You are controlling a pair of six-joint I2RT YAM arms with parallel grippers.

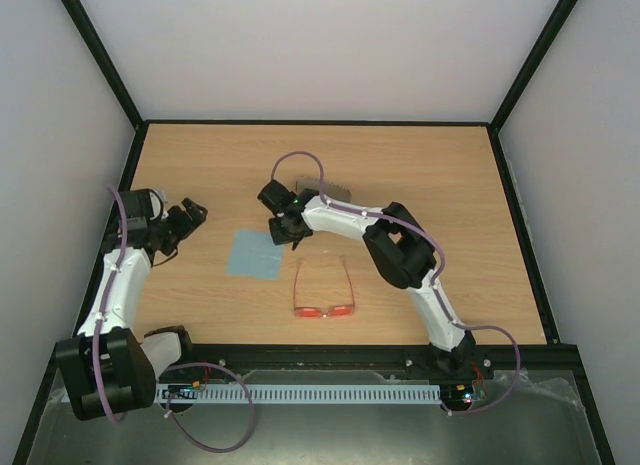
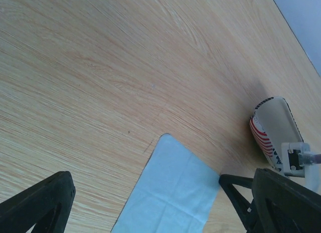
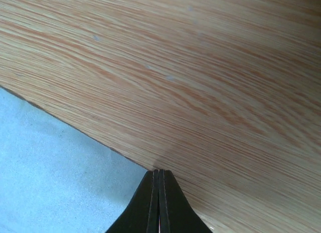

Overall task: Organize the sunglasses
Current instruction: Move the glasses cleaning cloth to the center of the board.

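Observation:
The sunglasses (image 1: 323,296) have a thin red-orange frame and red lenses. They lie on the table near its front, temples unfolded and pointing away, apart from both grippers. My right gripper (image 1: 290,232) is shut, its tips (image 3: 159,172) low at the far right edge of the light-blue cloth (image 1: 255,255). I cannot tell whether it pinches the cloth (image 3: 55,168). My left gripper (image 1: 189,217) is open and empty left of the cloth. In its own view its jaws stand wide (image 2: 144,179) over the cloth (image 2: 173,193).
The flag-patterned case (image 1: 338,192) lies behind the right arm, partly hidden by it, and shows at the right of the left wrist view (image 2: 273,130). Black rails edge the wooden table (image 1: 440,175). White walls stand at the sides and back.

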